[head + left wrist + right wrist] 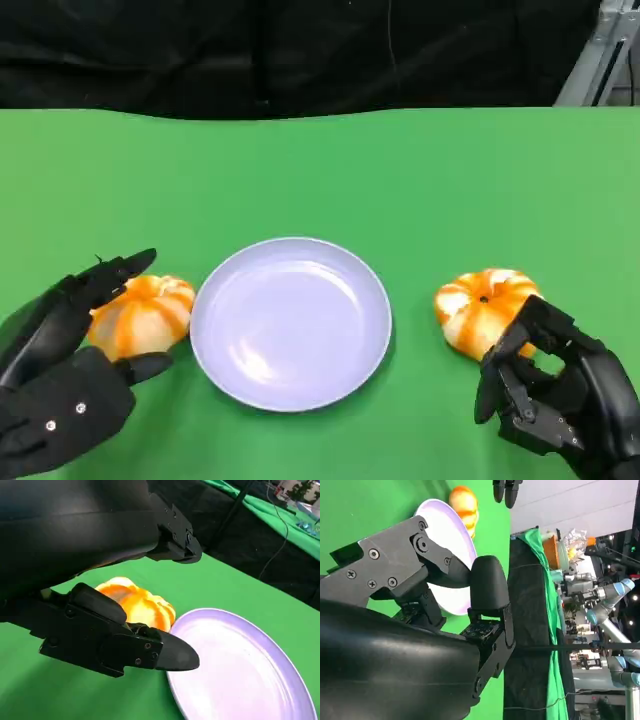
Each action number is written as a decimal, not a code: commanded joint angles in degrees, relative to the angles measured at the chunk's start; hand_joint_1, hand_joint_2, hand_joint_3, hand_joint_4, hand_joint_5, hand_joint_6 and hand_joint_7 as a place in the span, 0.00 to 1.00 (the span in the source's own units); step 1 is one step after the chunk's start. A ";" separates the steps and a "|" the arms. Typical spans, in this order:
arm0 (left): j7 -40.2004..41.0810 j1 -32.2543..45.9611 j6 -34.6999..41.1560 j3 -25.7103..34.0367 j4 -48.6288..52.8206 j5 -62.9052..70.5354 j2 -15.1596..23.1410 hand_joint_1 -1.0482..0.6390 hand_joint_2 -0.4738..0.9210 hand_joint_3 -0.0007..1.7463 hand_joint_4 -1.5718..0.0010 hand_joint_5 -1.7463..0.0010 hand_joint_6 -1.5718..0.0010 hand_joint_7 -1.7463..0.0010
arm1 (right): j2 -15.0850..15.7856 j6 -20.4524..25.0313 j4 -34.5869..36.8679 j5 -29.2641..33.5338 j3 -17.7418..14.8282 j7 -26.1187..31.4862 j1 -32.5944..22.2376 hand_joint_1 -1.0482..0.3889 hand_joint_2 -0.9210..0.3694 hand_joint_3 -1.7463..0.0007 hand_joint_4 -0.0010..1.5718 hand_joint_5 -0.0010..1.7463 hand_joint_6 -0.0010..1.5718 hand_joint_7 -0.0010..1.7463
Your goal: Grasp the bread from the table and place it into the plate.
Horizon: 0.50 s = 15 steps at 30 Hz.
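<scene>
A: What lies on the green worktop [420, 170]?

B: A pale lilac plate [291, 322] sits at the lower middle of the head picture, bare inside. Two orange-and-white bread rolls flank it. The left bread [142, 314] lies at the lower left of the frame, just beside the plate's rim. The right bread [484, 307] lies at the lower right, apart from the plate with a strip of green between them.

A: And the left hand [62, 370]?

B: It comes in from the lower left corner. Its fingers [110, 275] are spread apart, one set reaching over the top of the left bread and another below it, so the roll sits between them. In the left wrist picture the lower finger [125, 645] lies in front of the roll [137, 605] and the upper one arches above it, with a gap showing. I cannot tell whether any finger touches the bread; it looks cupped around it, not clamped.

A: The right hand [555, 385]?

B: At the lower right corner, just below the right bread. Its fingers are curled downward, its upper edge overlapping the roll's lower side in the picture. Whether it has hold of the roll I cannot tell. Both rolls rest on the worktop.

A: Anything behind?

B: A black backdrop [300, 50] runs across the top of the frame.
</scene>
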<state>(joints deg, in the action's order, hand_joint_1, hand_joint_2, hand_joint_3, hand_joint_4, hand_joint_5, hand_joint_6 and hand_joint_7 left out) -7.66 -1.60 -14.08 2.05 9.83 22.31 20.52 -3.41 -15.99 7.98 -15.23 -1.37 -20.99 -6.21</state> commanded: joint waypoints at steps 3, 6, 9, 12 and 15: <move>4.37 -2.41 0.10 -4.10 1.70 9.00 4.88 0.13 1.00 0.14 0.92 0.94 0.79 0.98 | 0.52 0.21 -0.47 -0.02 -0.24 0.52 0.02 0.63 0.23 0.41 0.53 1.00 0.38 1.00; 5.11 -2.54 0.18 -4.63 1.96 9.17 5.18 0.13 1.00 0.14 0.92 0.94 0.79 0.99 | 0.52 0.22 -0.48 -0.02 -0.22 0.55 0.02 0.63 0.23 0.40 0.53 1.00 0.38 1.00; 5.43 -2.58 0.22 -4.89 2.05 9.14 5.34 0.13 1.00 0.14 0.91 0.94 0.79 0.99 | 0.55 0.22 -0.49 -0.04 -0.19 0.59 0.01 0.63 0.23 0.40 0.53 1.00 0.38 1.00; 5.55 -2.60 0.22 -4.99 2.10 9.09 5.40 0.13 1.00 0.14 0.91 0.95 0.79 0.99 | 0.56 0.22 -0.49 -0.04 -0.17 0.61 0.01 0.63 0.23 0.40 0.53 1.00 0.38 1.00; 5.58 -2.62 0.21 -5.01 2.13 9.08 5.42 0.13 1.00 0.14 0.91 0.95 0.79 0.99 | 0.56 0.21 -0.49 -0.05 -0.17 0.62 0.01 0.63 0.23 0.40 0.53 1.00 0.38 1.00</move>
<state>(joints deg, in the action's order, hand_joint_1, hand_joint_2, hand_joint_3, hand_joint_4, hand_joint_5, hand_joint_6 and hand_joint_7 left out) -3.08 -3.52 -14.02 -2.78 11.72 31.47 24.35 -3.42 -15.82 7.96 -15.11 -1.31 -20.58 -6.21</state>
